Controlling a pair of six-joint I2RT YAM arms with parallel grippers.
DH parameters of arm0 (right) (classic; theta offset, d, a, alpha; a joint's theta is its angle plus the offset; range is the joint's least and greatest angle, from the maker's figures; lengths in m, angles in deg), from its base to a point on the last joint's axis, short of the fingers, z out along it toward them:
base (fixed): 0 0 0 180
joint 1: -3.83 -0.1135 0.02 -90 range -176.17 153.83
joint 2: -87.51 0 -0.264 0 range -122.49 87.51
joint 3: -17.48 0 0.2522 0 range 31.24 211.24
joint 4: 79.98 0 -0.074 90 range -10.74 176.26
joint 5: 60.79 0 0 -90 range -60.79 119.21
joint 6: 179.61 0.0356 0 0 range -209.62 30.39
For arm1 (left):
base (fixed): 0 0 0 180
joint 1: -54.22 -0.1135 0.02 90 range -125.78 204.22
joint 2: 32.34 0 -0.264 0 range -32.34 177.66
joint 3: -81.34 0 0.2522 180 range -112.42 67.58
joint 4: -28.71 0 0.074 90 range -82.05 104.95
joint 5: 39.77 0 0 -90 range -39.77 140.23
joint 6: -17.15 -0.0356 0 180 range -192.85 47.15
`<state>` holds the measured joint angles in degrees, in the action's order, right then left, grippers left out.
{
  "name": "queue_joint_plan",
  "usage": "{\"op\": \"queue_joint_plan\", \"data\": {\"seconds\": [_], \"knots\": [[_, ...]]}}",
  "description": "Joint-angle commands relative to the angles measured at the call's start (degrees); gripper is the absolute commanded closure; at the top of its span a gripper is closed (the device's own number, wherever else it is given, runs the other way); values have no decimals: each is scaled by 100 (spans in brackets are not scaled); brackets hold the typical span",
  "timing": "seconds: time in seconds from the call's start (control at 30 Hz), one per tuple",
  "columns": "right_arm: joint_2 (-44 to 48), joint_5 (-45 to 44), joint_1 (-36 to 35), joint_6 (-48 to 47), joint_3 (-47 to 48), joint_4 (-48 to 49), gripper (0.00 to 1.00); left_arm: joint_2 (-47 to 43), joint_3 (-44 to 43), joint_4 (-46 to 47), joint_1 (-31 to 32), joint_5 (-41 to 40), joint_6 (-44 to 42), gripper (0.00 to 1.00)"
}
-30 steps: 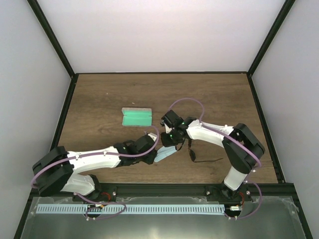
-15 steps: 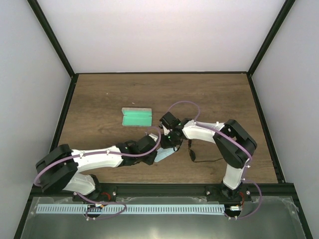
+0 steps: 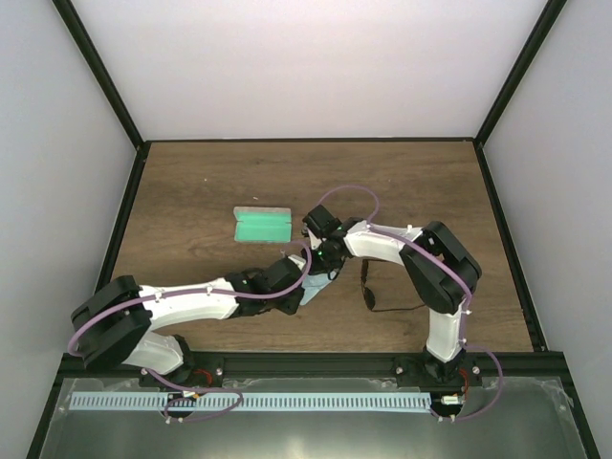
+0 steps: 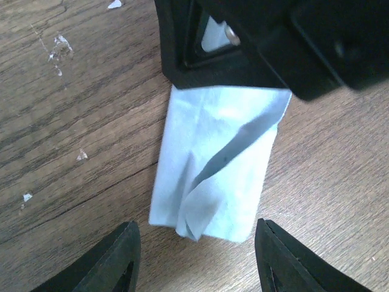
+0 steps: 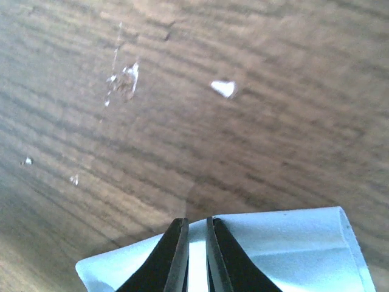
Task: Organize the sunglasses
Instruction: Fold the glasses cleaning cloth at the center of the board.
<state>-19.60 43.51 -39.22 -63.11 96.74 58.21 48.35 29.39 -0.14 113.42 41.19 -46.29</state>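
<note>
Our right pincer (image 5: 196,243) pinches the blue cloth (image 4: 216,158); our left pincer (image 4: 197,258) gapes above it. The sunglasses (image 3: 367,293) lie toward the near edge of the surface (image 3: 191,191). We judge them light and fragile, safest gripped at the bridge.

From above we only get a sliver of the light blue cloth (image 3: 312,289); the rest sits under both wrists where they meet. The sunglasses (image 3: 368,293) are just a thin dark squiggle there, too small for us to tell lenses from temples. In the left wrist view the cloth's far end vanishes under the right gripper (image 5: 196,220) body, and the left gripper (image 4: 196,225) fingers (image 4: 115,261) get chopped by the near edge. The right wrist view cuts off the cloth's near part, and the wood looks soft.
</note>
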Motion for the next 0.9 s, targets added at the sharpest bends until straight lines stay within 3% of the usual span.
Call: {"op": "queue_joint_plan", "data": {"seconds": [0.0, 0.17, 0.43, 0.57, 0.7, 0.8, 0.87], "knots": [[-219, -295, 130, -127, 209, -149, 90, 75, -101, 98, 15, 123, -122, 46], [-199, -249, 132, -130, 210, -134, 90, -58, -4, 2, 15, 66, -165, 38], [138, -250, 128, -108, 311, -133, 89, -170, 67, 27, -49, -152, 89, 33], [459, -510, 142, -67, 455, -205, 78, 25, -45, 60, -229, -49, 200, 29], [685, -714, 256, -57, 509, -295, 74, 52, -4, 149, -584, 176, 382, 21], [719, -696, 376, -129, 482, -343, 76, 141, -8, 212, -887, 341, 482, 23], [724, -705, 407, -189, 482, -387, 81, 270, -86, 264, -979, 352, 485, 35]]}}
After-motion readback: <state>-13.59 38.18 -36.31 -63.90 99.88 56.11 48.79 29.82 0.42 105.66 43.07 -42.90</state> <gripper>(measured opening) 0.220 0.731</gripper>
